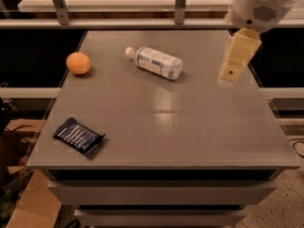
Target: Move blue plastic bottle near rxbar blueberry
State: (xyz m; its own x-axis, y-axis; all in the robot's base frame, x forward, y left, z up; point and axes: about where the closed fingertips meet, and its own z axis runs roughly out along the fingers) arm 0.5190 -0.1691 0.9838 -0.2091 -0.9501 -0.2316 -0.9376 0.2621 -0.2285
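Observation:
The blue plastic bottle [155, 62] lies on its side at the back middle of the grey table [190, 127], white cap pointing left. The rxbar blueberry [78, 136], a dark navy wrapper with white text, lies flat near the table's front left corner. My gripper [236, 59] hangs over the back right part of the table, to the right of the bottle and apart from it. It holds nothing that I can see.
A round orange fruit [78, 63] sits at the back left of the table. A metal rail with posts [180, 4] runs behind the table. A cardboard box [33, 208] stands on the floor at the lower left.

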